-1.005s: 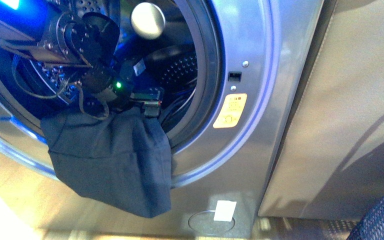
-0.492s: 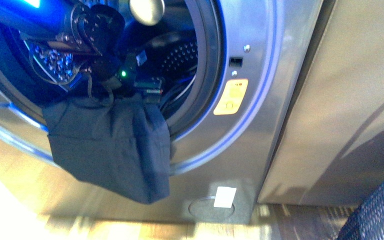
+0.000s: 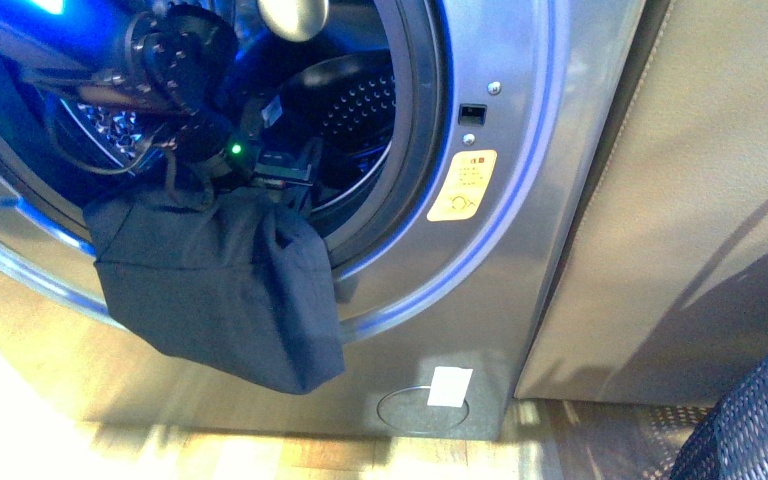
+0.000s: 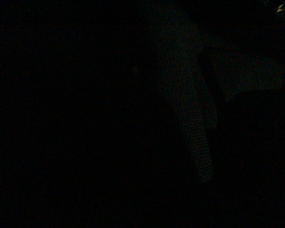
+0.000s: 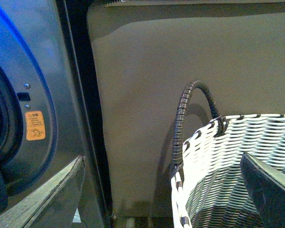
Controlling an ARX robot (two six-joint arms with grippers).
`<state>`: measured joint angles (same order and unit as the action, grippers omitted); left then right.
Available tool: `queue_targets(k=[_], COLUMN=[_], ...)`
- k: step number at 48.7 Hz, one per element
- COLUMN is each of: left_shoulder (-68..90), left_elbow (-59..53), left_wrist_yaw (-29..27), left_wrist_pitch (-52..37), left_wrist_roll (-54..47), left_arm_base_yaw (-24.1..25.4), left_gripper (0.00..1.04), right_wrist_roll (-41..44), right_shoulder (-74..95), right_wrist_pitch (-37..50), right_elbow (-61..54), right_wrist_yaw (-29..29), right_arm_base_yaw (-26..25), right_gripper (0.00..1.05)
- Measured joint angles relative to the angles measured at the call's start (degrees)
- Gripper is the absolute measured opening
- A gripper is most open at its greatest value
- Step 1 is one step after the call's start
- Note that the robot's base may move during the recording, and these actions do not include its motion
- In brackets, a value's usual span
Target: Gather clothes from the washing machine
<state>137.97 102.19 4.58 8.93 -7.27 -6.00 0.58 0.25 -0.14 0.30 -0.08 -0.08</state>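
The washing machine (image 3: pixel 500 290) is grey, with its round mouth open and the perforated drum (image 3: pixel 360 110) lit blue. My left gripper (image 3: pixel 282 180) sits inside the mouth, shut on the clothes (image 3: pixel 220 290). The clothes are one dark navy piece that hangs out over the door ring and down the front panel. The left wrist view is dark. In the right wrist view my right gripper (image 5: pixel 161 161) is open, with nothing between its fingers (image 5: pixel 42 199), and it hovers beside the machine's front (image 5: pixel 42 71).
A white woven basket (image 5: pixel 237 156) with a dark handle (image 5: pixel 183 118) stands right of the machine; its dark weave shows in the front view (image 3: pixel 750 430). A grey-brown cabinet panel (image 3: pixel 700 200) adjoins the machine. An orange sticker (image 3: pixel 463 186) marks the door ring. Wooden floor (image 3: pixel 20 400) lies below.
My left arm has moved slightly down and to the left at the drum mouth. The hanging clothes have risen slightly, so the hem sits higher on the front panel.
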Motion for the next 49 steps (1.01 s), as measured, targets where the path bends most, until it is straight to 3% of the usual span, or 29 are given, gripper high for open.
queue_targets(k=[26,49], left_shoulder=[-23.89,-52.11], left_elbow=[-31.45,-52.04], left_wrist_yaw=[8.72,16.7], left_wrist_pitch=[-17.77,-19.85], left_wrist_roll=[3.19,3.3], left_arm_base_yaw=[-1.05,-1.95], left_gripper=[0.12,0.12], right_wrist_roll=[0.0,0.0], right_shoulder=[0.0,0.0], right_wrist_pitch=[0.0,0.0], right_elbow=[0.0,0.0], right_wrist_yaw=[0.0,0.0], right_arm_base_yaw=[0.0,0.0], right_gripper=[0.97,0.97])
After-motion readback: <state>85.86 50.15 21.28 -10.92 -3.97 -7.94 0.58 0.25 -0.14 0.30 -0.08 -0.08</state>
